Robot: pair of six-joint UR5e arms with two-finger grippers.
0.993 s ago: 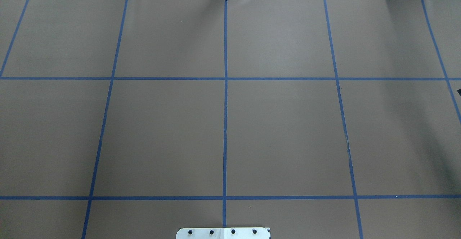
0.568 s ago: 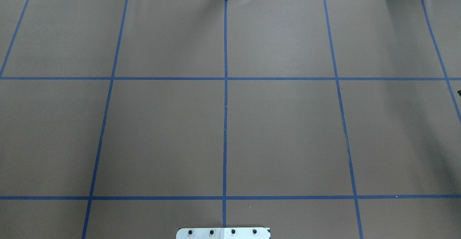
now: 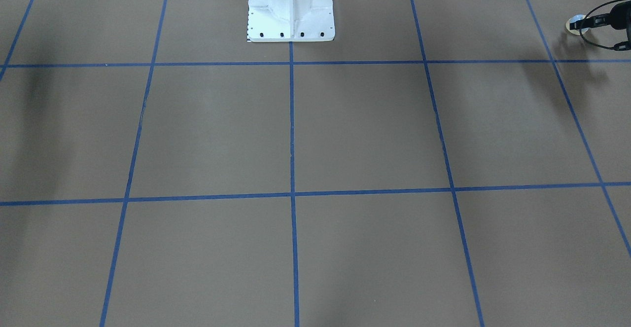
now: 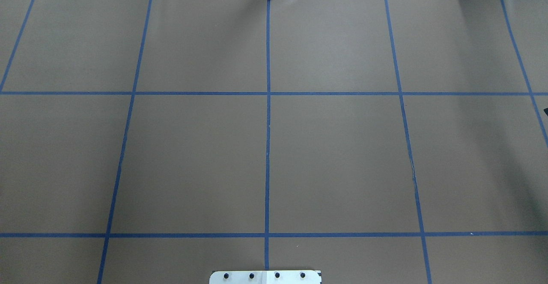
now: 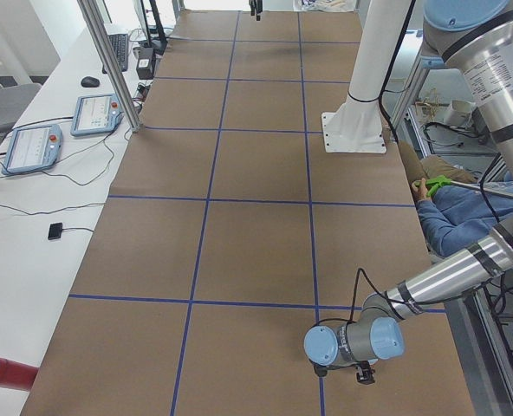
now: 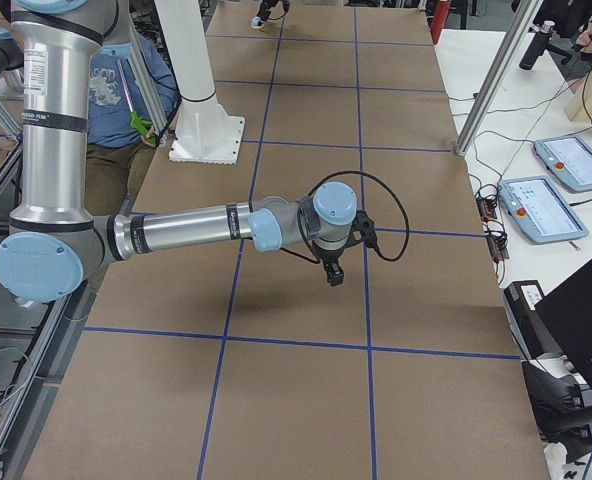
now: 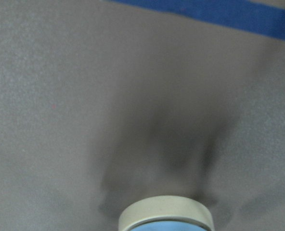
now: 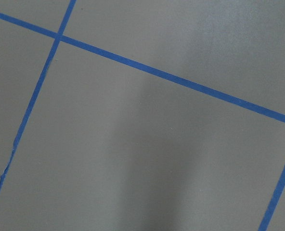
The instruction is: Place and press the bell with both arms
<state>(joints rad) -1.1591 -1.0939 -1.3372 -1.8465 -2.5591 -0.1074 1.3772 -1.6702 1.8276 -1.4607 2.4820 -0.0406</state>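
1. exterior front-facing view: the bell [image 3: 574,26] sits at the frame's 2 o'clock corner, on the brown table [image 3: 365,129], well apart from the white pedestal [image 3: 291,6] at 12 o'clock.
2. left gripper [image 3: 586,21]: black, cabled, reaching in from the view's right edge. its tips are at the bell, and the bell lies at 9 o'clock of the gripper body. too small here to tell whether the fingers clamp the bell or only stand around it.
3. left wrist-mounted view: the bell fills 6 o'clock of the frame, cream ring above, light-blue dome below, cut by the frame's bottom edge. a dark blurred shadow lies on the paper at 12 o'clock of it. no fingers show, so grip cannot be told.
4. left arm [image 5: 447,282]: in the exterior left view it stretches low over the near end of the table, wrist pointing down.
5. right arm [image 6: 186,228]: in the exterior right view it extends level over the near table.
6. right gripper [image 6: 333,277]: hangs pointing down above bare paper, well apart from the bell at the far end. its fingers are spread wide open.
7. right wrist-mounted view: only brown paper crossed by blue tape lines [image 8: 171,77].
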